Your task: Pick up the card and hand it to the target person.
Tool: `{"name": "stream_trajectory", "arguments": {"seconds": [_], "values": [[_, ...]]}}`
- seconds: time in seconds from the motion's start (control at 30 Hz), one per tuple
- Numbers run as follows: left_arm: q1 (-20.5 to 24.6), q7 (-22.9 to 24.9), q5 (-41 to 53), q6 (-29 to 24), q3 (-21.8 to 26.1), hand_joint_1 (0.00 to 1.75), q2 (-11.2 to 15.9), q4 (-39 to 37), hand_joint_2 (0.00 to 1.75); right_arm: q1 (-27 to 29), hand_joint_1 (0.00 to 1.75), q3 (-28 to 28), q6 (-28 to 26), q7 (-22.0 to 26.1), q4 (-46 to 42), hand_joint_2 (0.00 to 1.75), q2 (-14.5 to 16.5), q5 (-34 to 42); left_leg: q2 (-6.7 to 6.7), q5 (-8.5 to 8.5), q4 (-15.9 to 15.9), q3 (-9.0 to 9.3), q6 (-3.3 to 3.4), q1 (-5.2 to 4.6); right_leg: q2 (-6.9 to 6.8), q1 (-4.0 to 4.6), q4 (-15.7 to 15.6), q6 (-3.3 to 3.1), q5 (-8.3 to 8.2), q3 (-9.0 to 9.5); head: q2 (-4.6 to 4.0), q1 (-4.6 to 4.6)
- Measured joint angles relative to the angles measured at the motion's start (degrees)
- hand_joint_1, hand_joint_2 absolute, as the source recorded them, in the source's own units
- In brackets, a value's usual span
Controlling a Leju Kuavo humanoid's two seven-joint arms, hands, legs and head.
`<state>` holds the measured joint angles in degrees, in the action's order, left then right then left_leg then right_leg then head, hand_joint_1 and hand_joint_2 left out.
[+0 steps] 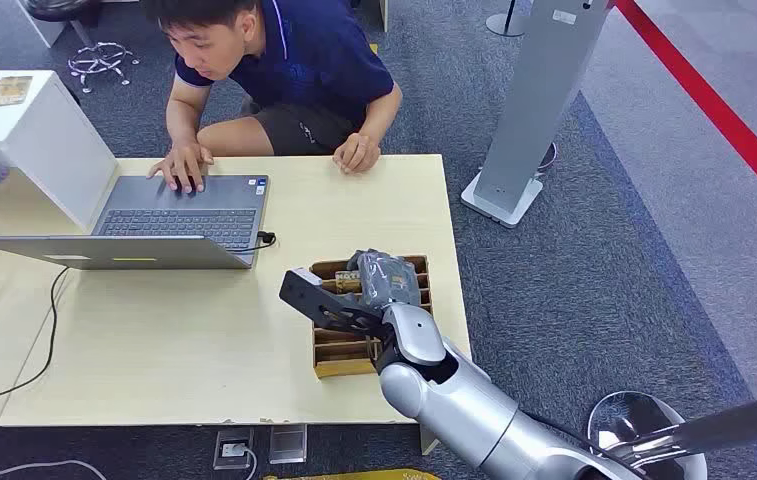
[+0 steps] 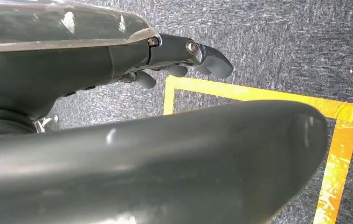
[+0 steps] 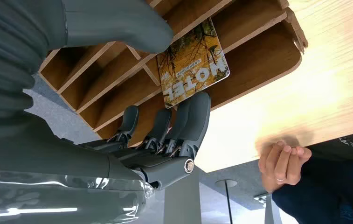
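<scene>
Wooden slotted card rack [image 3: 267, 60] sits on the surface just under the right robot hand [image 3: 165, 126], whose spread, empty fingers flank the hotel card [image 3: 193, 63] standing in its slot. Grasping seems underway; next, pinch and lift it clear.

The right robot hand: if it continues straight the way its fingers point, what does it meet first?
Most likely the card standing in the wooden organizer; the right robot hand points its fingers at the card's edge, though depth is unclear.

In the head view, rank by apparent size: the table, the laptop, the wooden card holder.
Largest to smallest, as they look:
1. table
2. laptop
3. wooden card holder, though the right hand covers part of it.
</scene>
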<state>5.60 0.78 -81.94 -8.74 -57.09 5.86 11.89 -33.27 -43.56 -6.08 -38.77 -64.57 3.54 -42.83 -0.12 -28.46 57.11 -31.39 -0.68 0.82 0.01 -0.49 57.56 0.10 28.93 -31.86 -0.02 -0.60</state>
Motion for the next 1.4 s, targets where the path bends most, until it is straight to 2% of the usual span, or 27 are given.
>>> {"name": "stream_trajectory", "arguments": {"seconds": [0.47, 0.83, 1.0, 1.27, 1.4], "values": [[0.00, 0.01, 0.39, 0.02, 0.00, 0.00, 0.00, 0.00, 0.00, 0.28, 0.77, -0.05, 0.54, -0.11, 0.13, 1.75, 0.02, -0.02, 0.00, 0.00, 0.00, 0.00, 0.00, 0.00, 0.00, 0.00, 0.00, 0.00, 0.00, 0.00, 0.00, -0.01], [0.00, 0.01, 0.56, 0.20, 0.00, 0.00, -0.02, 0.00, 0.00, 0.43, 0.82, -0.07, 0.55, -0.11, 0.45, 1.75, 0.02, -0.05, 0.00, 0.00, 0.00, 0.00, 0.00, 0.00, 0.00, 0.00, 0.00, 0.00, 0.00, 0.00, 0.00, -0.01], [0.00, 0.01, 0.70, 0.34, 0.00, 0.00, -0.02, 0.00, 0.00, 0.49, 0.91, -0.05, 0.52, -0.17, 0.50, 1.75, 0.02, -0.05, 0.00, 0.00, 0.00, 0.00, 0.00, 0.00, 0.00, 0.00, 0.00, 0.00, 0.00, 0.00, 0.00, -0.01], [0.00, 0.01, 0.76, 0.36, 0.00, 0.00, -0.02, 0.00, 0.00, 0.52, 1.31, 0.03, -0.07, -0.04, 0.52, 1.75, 0.01, -0.24, 0.00, 0.00, 0.00, 0.00, 0.00, 0.00, 0.00, 0.00, 0.00, 0.00, 0.00, 0.00, 0.00, 0.00], [0.00, 0.01, 0.78, 0.36, 0.00, 0.00, -0.03, 0.00, 0.00, 0.54, 1.41, 0.09, -0.42, 0.24, 0.52, 1.75, 0.02, -0.49, 0.00, 0.00, 0.00, 0.01, 0.00, 0.00, 0.00, 0.00, 0.00, 0.00, 0.00, 0.00, 0.00, -0.02]]}}
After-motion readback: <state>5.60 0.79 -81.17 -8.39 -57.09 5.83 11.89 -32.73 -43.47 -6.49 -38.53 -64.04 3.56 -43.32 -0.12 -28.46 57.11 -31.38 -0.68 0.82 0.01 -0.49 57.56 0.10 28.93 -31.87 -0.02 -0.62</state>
